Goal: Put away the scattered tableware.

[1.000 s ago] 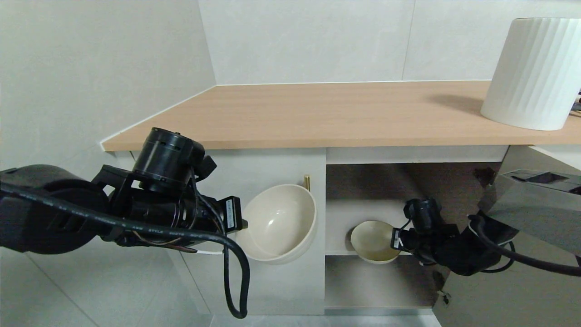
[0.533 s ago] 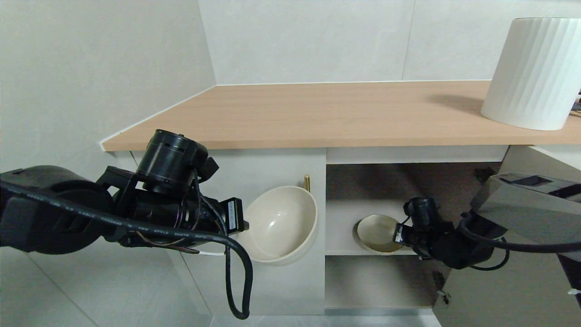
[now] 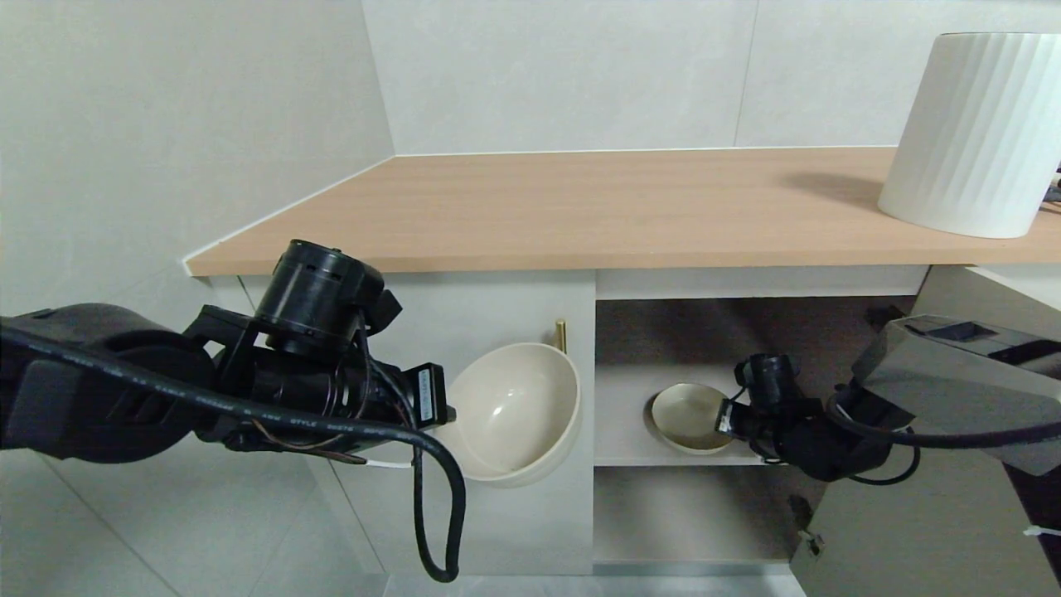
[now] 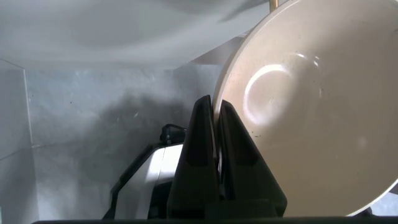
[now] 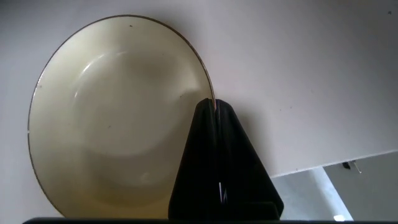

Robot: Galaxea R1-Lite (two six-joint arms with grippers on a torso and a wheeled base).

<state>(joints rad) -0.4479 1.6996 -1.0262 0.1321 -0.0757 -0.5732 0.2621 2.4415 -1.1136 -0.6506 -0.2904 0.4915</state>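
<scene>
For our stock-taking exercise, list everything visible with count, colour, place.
Large cream round bowl: one, cream, tilted before the closed cupboard door.
Small cream shallow bowl: one, cream, at the open cupboard's middle shelf.
Light wooden countertop: one, tan, above cupboard.
Tall ribbed white container: one, white, countertop's right end.
Brass door handle: one, gold, above the large bowl.
Left claw: one, black, shut on large bowl's rim.
Right claw: one, black, shut on small bowl's rim.

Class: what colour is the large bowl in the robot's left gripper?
The large bowl is plain cream; the head view shows it best.
</scene>
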